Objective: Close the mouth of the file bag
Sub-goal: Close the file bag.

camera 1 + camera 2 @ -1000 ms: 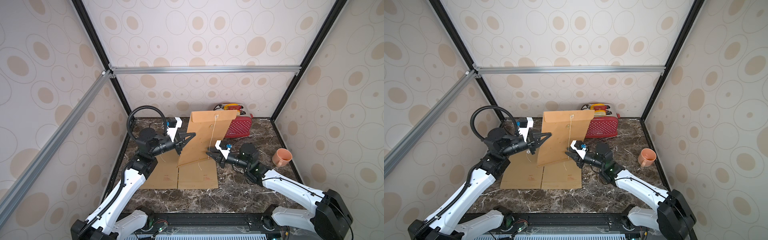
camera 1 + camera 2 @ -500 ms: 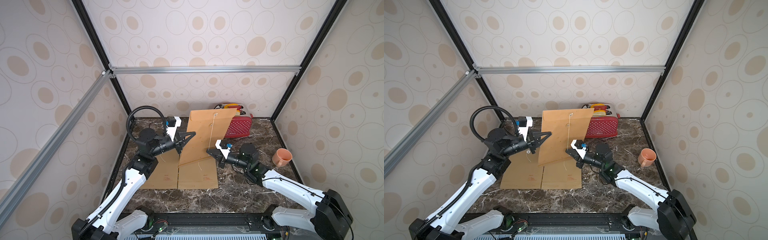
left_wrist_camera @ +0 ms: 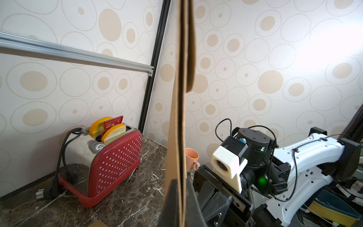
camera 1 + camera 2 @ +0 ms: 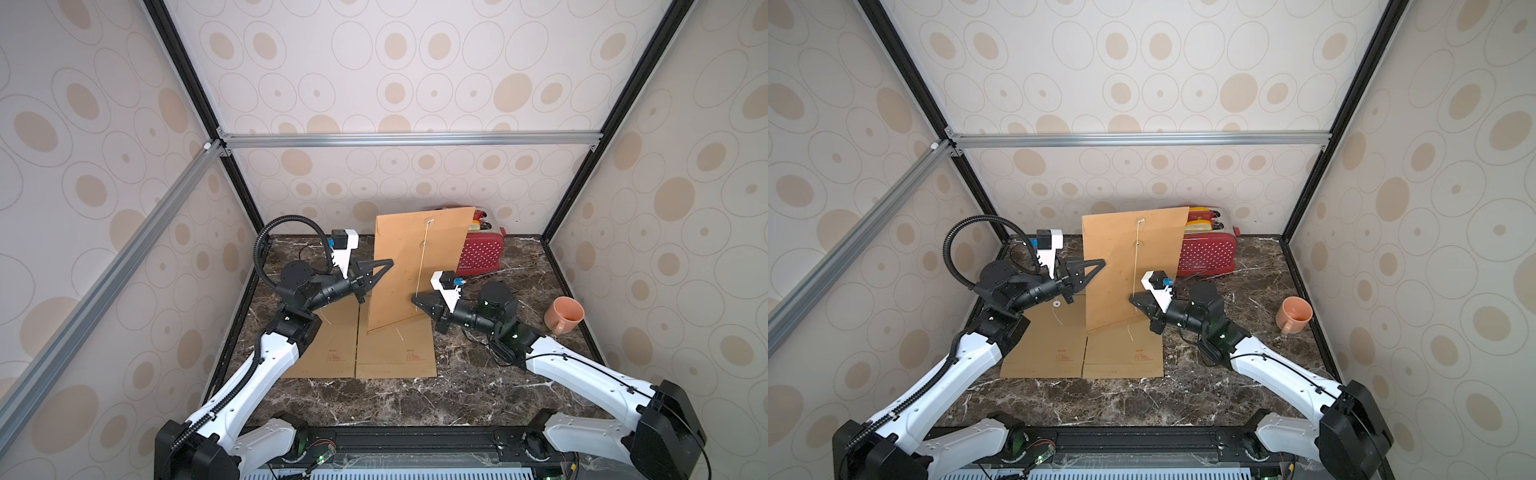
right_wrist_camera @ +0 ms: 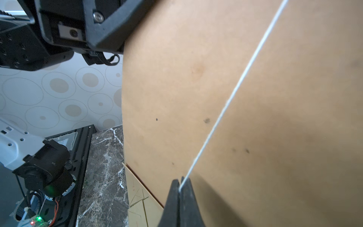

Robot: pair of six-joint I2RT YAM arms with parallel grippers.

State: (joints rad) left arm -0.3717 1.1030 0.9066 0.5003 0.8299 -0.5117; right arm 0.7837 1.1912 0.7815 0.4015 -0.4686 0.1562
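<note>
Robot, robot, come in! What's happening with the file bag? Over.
Left pincer shut on file bag, held up, tilted. Right pincer shut on its string. Toaster close behind.

The brown file bag [image 4: 415,266] is held tilted above the marble tabletop [image 4: 457,395], its edge pinched by the left gripper [image 4: 384,267], while the right gripper [image 4: 413,298] holds its white string [image 4: 422,257] straight.

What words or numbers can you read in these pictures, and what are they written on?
Red dotted toaster: small white brand word on its side, maybe starting with "B"; too blurred to read.
Flat brown paper file bag by the left arm: short red printed lines; too small to read.
Flat brown paper file bag by the right arm: the same, too small to read.
Upright brown paper file bag: no writing shows.
</note>
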